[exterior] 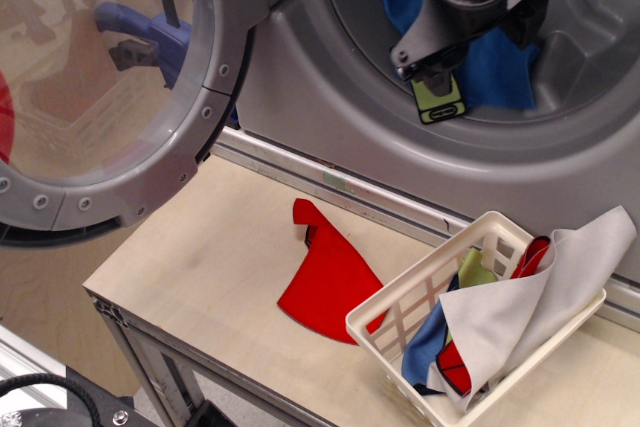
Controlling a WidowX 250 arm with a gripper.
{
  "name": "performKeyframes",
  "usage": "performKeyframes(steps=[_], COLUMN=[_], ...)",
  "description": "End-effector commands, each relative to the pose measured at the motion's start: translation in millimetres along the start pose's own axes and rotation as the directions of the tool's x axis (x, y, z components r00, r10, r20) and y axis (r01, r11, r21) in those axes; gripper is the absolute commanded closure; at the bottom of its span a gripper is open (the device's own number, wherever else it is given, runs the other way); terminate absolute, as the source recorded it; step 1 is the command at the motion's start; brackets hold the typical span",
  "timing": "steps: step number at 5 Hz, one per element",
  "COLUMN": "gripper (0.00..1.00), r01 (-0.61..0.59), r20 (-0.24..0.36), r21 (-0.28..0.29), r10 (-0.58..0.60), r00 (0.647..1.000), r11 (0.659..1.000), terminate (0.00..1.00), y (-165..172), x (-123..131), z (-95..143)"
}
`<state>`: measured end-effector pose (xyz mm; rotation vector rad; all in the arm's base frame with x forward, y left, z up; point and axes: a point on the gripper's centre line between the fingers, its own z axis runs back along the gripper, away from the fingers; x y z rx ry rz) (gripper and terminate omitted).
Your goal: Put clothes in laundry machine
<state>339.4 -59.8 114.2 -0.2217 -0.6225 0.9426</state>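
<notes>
The grey laundry machine [330, 97] fills the back, its round drum mouth open at the top right. My black gripper [478, 45] is inside the drum with its fingers spread apart, holding nothing that I can see. A bright blue cloth [500, 69] lies on the drum wall beneath it. A lime-green piece with a black outline [441, 98] lies just below the left fingertip [426, 59]. A red cloth [330, 277] lies on the wooden table. A pale grey sheet [545, 307], a blue piece [424, 344], a red piece [531, 257] and a lime piece [474, 269] sit in the basket.
The round clear-windowed door [100, 87] stands swung open at the left, over the table's left end. The white slatted basket [405, 312] stands at the front right of the wooden table [200, 257]. The table's front edge runs bottom left.
</notes>
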Motion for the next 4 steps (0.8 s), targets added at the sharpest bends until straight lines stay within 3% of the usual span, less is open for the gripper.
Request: performKeyframes(steps=[1,2,3,4], gripper=[0.0,0.0,0.0,0.0], r01=[0.016,0.085,0.085,0.085], r20=[-0.155,-0.273,-0.273,-0.273], r21=[0.01,0.117,0.117,0.117], r10=[-0.014,-0.05,-0.05,-0.05], r00=[0.988,0.961,0.961,0.961], r11=[1.0,0.989,0.989,0.989], terminate=[0.0,0.0,0.0,1.0], y=[24.2,34.6,34.6,34.6], x=[-7.4,-9.4,-9.4,-9.4], z=[42.4,52.7,52.7,52.7])
